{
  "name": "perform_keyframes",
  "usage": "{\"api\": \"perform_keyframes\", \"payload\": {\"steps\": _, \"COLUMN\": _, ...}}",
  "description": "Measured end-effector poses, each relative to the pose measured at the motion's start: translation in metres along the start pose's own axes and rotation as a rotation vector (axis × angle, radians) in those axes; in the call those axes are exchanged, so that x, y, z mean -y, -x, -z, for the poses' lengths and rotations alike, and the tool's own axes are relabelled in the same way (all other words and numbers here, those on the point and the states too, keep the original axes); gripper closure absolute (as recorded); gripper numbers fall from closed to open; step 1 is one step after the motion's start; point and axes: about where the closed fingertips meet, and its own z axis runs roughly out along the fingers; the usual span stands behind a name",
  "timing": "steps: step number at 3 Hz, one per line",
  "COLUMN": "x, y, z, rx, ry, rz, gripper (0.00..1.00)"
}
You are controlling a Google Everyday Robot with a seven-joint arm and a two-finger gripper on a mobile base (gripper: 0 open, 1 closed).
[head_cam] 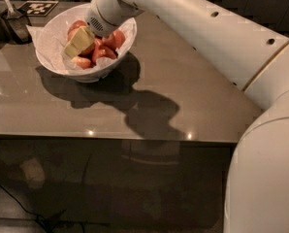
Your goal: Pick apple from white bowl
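The white bowl (93, 74) stands at the far left of the table, lined with crumpled white paper, and holds several red apples (105, 52). My gripper (77, 43), pale yellow at its tip, reaches down into the bowl from the right. It lies among the apples on the bowl's left side, touching them. My white arm (198, 28) spans the table from the right and covers the bowl's far rim.
A black-and-white marker tag (38, 7) lies behind the bowl. A dark container with a utensil (12, 19) stands at the far left corner. The brown table (183, 96) ends at a front edge (110, 139), with dark floor below.
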Motion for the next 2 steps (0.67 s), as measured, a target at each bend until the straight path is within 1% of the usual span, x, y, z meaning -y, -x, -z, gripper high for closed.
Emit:
{"api": "perform_keyframes", "payload": {"steps": 1, "x": 0.0049, "y": -0.001, "z": -0.0043, "rx": 0.012, "ry": -0.011, "rz": -0.016, "gripper": 0.0}}
{"api": "perform_keyframes", "payload": {"steps": 2, "x": 0.0042, "y": -0.0056, "z": -0.0105, "rx": 0.025, "ry": -0.007, "rz": -0.048, "gripper": 0.0}}
